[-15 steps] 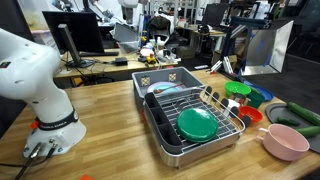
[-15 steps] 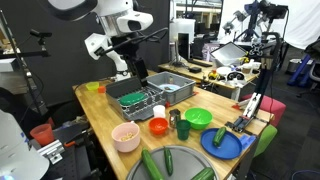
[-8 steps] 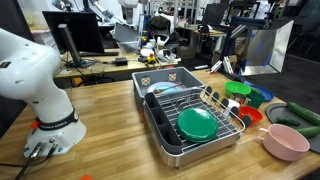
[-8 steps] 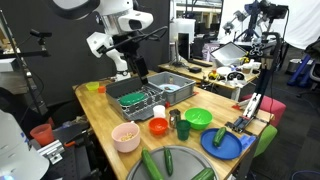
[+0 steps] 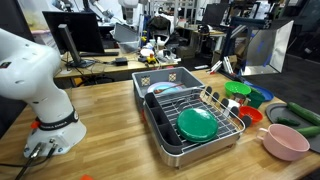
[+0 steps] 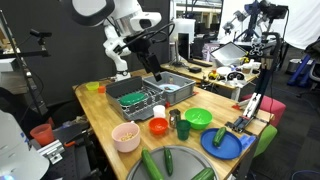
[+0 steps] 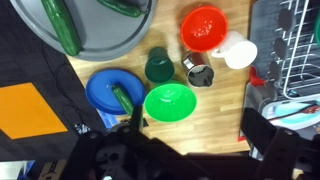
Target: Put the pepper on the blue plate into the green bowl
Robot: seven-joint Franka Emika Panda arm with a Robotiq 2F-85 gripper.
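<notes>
The blue plate (image 6: 228, 144) lies at the table's near right corner with a small green pepper (image 6: 222, 137) on it. The light-green bowl (image 6: 197, 117) stands just beside it, empty. In the wrist view the blue plate (image 7: 108, 88), the pepper (image 7: 124, 99) and the green bowl (image 7: 170, 102) lie side by side. My gripper (image 6: 155, 75) hangs high above the table by the green bowl, well away from the plate. Its dark fingers (image 7: 195, 140) are spread wide with nothing between them. In an exterior view the green bowl (image 5: 238, 89) and blue plate (image 5: 262, 96) sit at the right; the gripper is out of frame.
A metal dish rack (image 6: 150, 97) holding a dark green lid (image 5: 197, 123) fills the table's middle. A red bowl (image 6: 158, 126), pink bowl (image 6: 126, 136), dark cup (image 7: 159, 66), metal cup (image 7: 200, 74) and a large grey plate with cucumbers (image 6: 170, 165) crowd around the bowl.
The arm has swung to the right, carrying the gripper high over the table by the bowls. Nothing on the table has moved.
</notes>
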